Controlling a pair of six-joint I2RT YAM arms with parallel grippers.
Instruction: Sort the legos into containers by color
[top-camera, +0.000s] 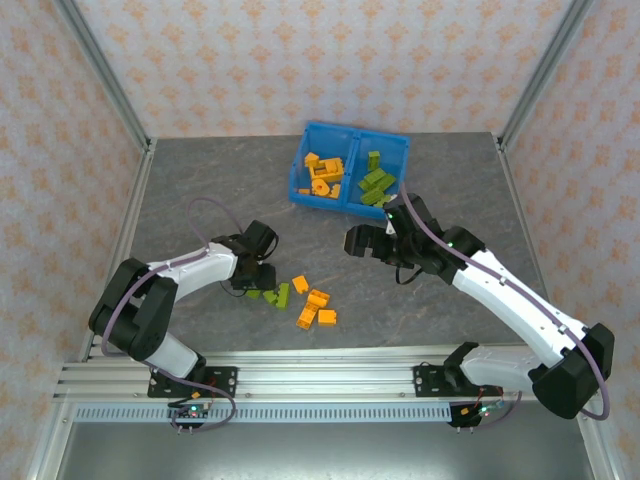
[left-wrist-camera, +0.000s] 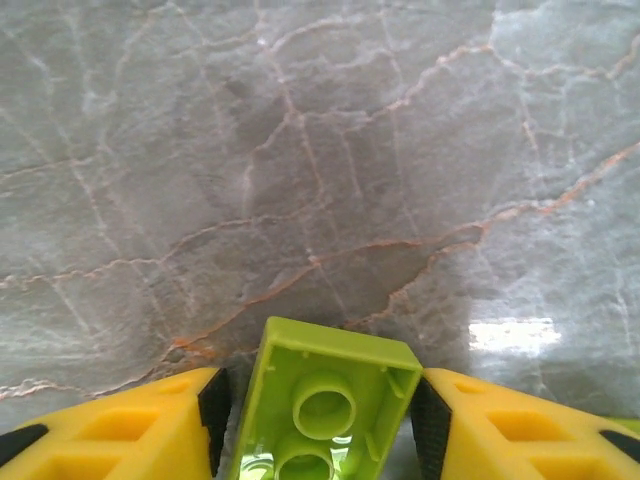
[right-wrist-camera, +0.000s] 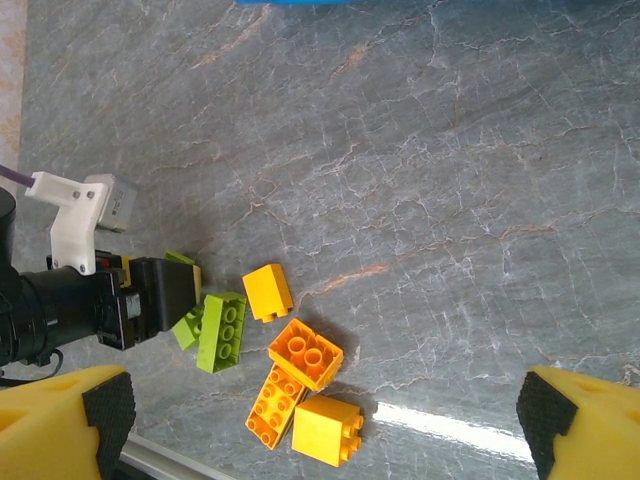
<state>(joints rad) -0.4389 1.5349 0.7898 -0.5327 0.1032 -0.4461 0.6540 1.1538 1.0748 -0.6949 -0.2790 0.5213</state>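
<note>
— Where is the left arm?
— Low over the surface, near left. Its jaws sit on either side of a lime green brick, close against it. I can't tell if they grip it.
— And the right arm?
— Jaws wide apart and empty, just near of the blue bin. Loose orange bricks lie between the arms.

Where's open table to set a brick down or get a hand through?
Free: far-left table, between the bin and the left post; the far-right corner past the bin; also the strip between bin and loose bricks, left of the right gripper. Crowded: near centre, where the left gripper straddles a green brick beside those bricks.
</note>
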